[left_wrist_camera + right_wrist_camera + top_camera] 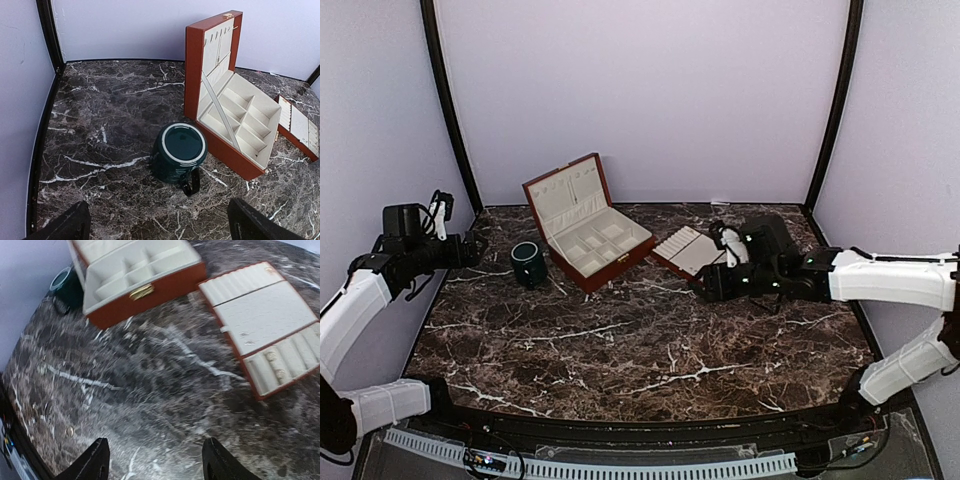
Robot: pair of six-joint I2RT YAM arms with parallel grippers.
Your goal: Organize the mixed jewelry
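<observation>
Tiny pale jewelry pieces sit in the flat cream-lined tray: two ring-like pieces in the ring rolls and small studs on the middle panel. The tray lies right of the open red-brown box. My right gripper is open and empty, hovering over the marble in front of the tray; its view is motion-blurred, with the gripper at the bottom. My left gripper is open and empty at the far left, with the gripper aimed toward the dark green cup.
The cup stands just left of the box, its handle toward the front of the table. The box has its lid upright and several cream compartments that look empty. Walls close in the table at the back and both sides.
</observation>
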